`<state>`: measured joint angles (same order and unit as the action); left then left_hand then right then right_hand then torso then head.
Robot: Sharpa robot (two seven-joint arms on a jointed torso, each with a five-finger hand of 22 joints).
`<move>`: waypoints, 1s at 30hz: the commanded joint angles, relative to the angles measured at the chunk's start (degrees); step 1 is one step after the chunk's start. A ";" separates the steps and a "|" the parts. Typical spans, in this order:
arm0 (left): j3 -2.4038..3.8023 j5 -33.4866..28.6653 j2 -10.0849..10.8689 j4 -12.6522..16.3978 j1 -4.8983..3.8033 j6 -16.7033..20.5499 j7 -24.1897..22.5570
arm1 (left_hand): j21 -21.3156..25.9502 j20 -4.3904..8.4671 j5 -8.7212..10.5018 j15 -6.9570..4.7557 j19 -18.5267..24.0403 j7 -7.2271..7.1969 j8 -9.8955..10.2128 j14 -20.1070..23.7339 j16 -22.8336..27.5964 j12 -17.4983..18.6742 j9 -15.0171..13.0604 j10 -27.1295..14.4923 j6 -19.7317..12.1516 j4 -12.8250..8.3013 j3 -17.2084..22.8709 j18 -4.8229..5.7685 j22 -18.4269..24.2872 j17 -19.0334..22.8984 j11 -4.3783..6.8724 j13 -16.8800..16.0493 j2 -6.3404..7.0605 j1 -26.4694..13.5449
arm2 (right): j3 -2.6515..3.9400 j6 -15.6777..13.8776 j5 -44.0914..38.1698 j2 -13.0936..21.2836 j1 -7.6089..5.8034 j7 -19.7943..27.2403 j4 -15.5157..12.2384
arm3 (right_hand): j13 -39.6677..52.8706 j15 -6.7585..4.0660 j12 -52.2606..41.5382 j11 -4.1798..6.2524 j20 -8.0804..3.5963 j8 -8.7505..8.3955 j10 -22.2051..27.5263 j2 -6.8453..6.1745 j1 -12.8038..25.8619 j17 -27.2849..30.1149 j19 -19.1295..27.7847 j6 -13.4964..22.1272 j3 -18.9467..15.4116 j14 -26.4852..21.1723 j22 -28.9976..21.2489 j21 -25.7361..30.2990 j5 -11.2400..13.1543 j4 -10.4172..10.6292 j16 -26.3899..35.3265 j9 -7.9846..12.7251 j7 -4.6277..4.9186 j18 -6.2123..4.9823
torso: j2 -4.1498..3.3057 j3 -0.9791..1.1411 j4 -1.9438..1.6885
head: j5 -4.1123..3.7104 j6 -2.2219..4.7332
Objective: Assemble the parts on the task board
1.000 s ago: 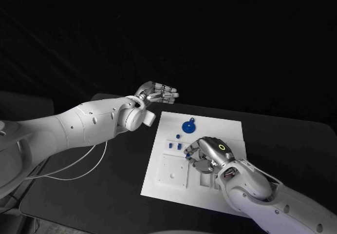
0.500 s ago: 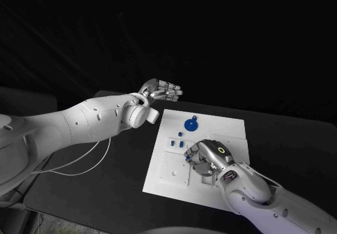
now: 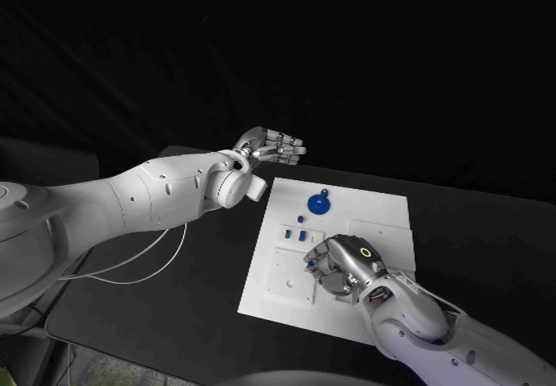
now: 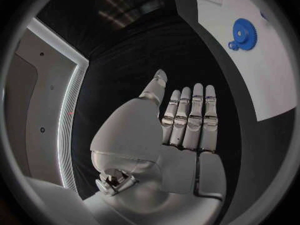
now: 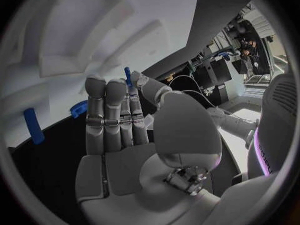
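Flat white rectangular task board lies mid-table on the matte black table, moulded with raised blocks and recesses. A round blue toothed gear with a small tab sits near its far edge; small blue upright pegs stand near its left edge. Right hand, silver and segmented, is low over the board's middle, a thin blue pin pinched at its fingertips. Left hand hovers beyond the board's far left corner, fingers straight and side by side, holding nothing.

The gear lies at the task board's far end; 3 small parts sit nearer, left.
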<state>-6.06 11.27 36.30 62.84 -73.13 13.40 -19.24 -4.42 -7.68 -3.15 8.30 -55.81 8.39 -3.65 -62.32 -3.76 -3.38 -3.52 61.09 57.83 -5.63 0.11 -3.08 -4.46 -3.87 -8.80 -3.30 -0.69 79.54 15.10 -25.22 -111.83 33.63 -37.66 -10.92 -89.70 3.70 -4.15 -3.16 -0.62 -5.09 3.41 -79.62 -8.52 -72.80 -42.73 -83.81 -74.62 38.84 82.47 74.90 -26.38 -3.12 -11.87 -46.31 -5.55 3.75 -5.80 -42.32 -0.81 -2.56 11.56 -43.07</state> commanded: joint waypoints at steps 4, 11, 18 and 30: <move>0.06 -0.28 -0.20 0.06 -0.07 -0.03 -0.54 | -0.24 0.09 0.24 0.08 -0.29 0.30 0.04 0.27 0.24 -0.13 -0.04 -0.45 0.11 0.03 -0.33 0.02 0.08 0.07 0.14 -0.07 -0.09 -0.34 | -0.21 -0.09 -0.87 -0.30 0.14 0.52 0.23 | 0.04 -0.12 -0.40 0.03 -0.36 0.27 -0.55 0.08 -0.46 -0.05 -2.56 -0.42 -0.07 0.19 2.63 -0.09 -0.11 -0.32 0.33 -0.04 0.06 -0.95 | 0.00 -0.02 -0.02 | 0.09 -0.13; 0.06 -0.28 -0.27 0.04 -0.07 -0.10 -0.54 | -0.24 0.04 0.24 0.10 -0.24 0.30 0.04 0.36 0.24 -0.12 -0.04 -0.49 0.10 0.39 -0.33 -0.05 0.10 0.06 0.13 -0.06 -0.10 -0.09 | -0.45 -0.05 -1.18 -0.68 0.19 0.42 0.71 | 0.04 -0.12 -0.40 0.03 -0.36 0.27 -0.55 0.08 -0.46 -0.05 -2.56 -0.42 -0.07 0.19 2.63 -0.09 -0.11 -0.32 0.33 -0.04 0.06 -0.95 | 0.01 -0.02 -0.01 | 0.20 -0.19; 0.06 -0.28 -0.27 0.02 -0.07 -0.22 -0.47 | -0.24 0.04 0.24 0.10 -0.24 0.30 0.04 0.36 0.24 -0.12 -0.04 -0.49 0.10 0.39 -0.33 -0.05 0.10 0.06 0.13 -0.06 -0.10 -0.09 | -0.57 0.19 -1.35 -0.77 0.20 0.18 0.94 | 0.04 -0.12 -0.40 0.02 -0.36 0.26 -0.55 0.15 -0.42 -0.06 -2.54 -0.41 -0.08 0.20 2.59 0.05 -0.07 -0.41 0.34 0.00 0.07 -0.98 | 0.00 -0.02 0.00 | 0.23 -0.32; 0.06 -0.28 -0.36 -0.03 -0.07 -0.45 -0.35 | -0.22 0.03 0.26 0.11 -0.18 0.31 0.04 0.41 0.24 -0.13 -0.04 -0.54 0.06 0.45 -0.42 -0.03 0.11 0.06 0.11 -0.07 -0.07 -0.10 | -0.94 2.16 -2.09 -0.86 0.19 -0.40 1.21 | 0.04 -0.09 -0.40 0.01 -0.33 0.26 -0.46 0.21 -0.33 -0.04 -2.46 -0.37 -0.22 0.15 2.54 0.25 -0.07 -0.50 0.41 0.06 0.09 -0.94 | 0.00 -0.05 0.01 | 0.31 -0.50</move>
<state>-6.06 11.27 36.11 62.78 -73.13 13.35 -19.20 -4.42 -7.68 -3.15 8.30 -55.81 8.39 -3.65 -62.32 -3.76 -3.38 -3.52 60.89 57.83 -5.39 -0.13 -3.08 -4.42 -3.86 -8.60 -3.30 -0.69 79.54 14.31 -24.91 -112.83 32.83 -37.62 -11.16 -88.54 3.65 -4.06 -3.42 -0.50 -5.07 3.47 -79.74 -8.46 -72.86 -42.72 -83.80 -74.60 38.58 82.40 74.90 -26.38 -3.10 -12.10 -46.12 -5.57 3.76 -5.81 -42.31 -0.84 -2.57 11.85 -43.54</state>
